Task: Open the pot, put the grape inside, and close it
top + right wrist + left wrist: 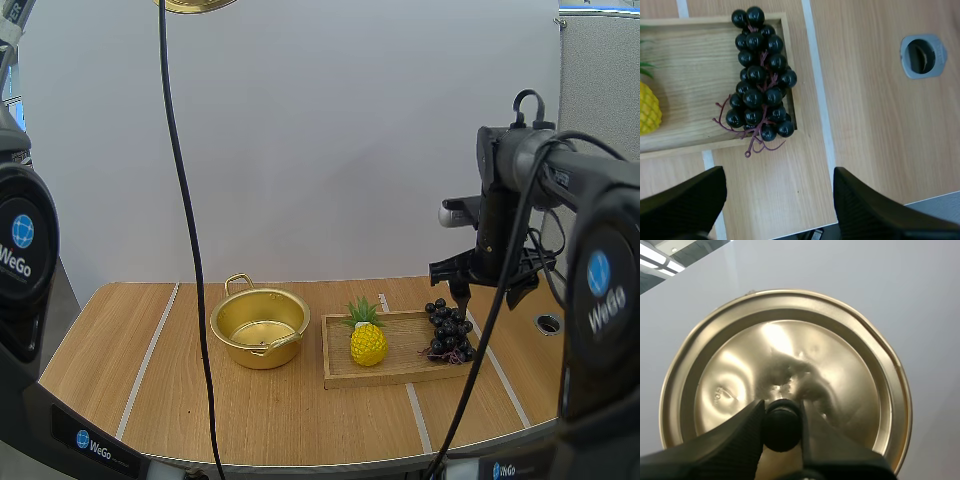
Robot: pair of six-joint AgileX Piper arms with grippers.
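Where the pot point(259, 328) stands: on the counter point(300, 410), just left of the tray point(395, 372), uncovered, its gold inside open to the high view.
Lid point(790, 355): off the pot and held up in the air; its gold rim point(200, 4) peeks in at the upper edge of the high view, above the pot.
Left hand point(781, 412): closed narrow on the lid's black knob point(782, 424), one finger on each side of it.
Grapes point(448, 330): a dark bunch lying at the right end of the tray, some berries and the purplish stem reaching over its edge toward the counter.
Right hand point(462, 290): hanging just above the grapes, not touching them; in the right wrist view its fingers point(685, 200) stand wide apart with nothing between them.
Pineapple point(368, 340): yellow, lying on the tray, left of the grapes and apart from them.
Tray: wooden, shallow, carrying the pineapple and the grapes.
Grey-ringed hole point(921, 56): set in the counter, right of the tray.
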